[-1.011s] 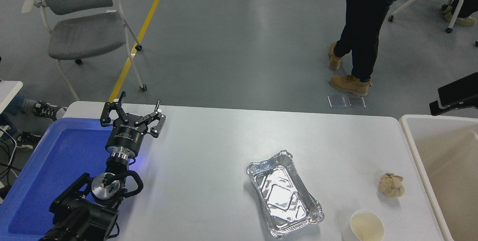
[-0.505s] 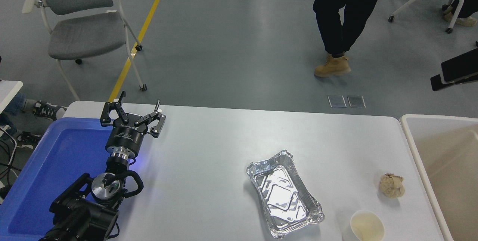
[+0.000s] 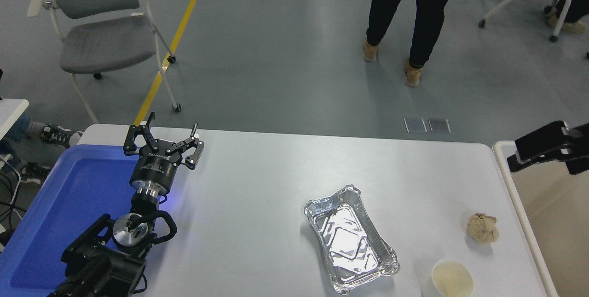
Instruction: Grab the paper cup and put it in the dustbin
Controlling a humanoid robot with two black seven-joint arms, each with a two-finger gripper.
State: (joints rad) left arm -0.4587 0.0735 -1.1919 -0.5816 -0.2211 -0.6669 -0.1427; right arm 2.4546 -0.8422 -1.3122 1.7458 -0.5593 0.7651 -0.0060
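Paper cup [image 3: 452, 278] upright at tabletop [image 3: 257, 182] near-right corner; right tool [image 3: 522, 153] above dustbin [image 3: 511, 186], well apart, fingers' state unclear.

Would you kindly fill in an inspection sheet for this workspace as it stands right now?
Surface: white table, dry, unmarked.
Job's things: paper cup upright at near right edge, untouched; dustbin beside the table's right end.
Clutter: foil tray, crumpled paper ball, blue tray at left.
Grippers: left gripper parked over the blue tray's edge, jaws open; right gripper above the dustbin, jaws unclear.
Cables: some at the far left edge.
Surroundings: chair, person standing beyond.
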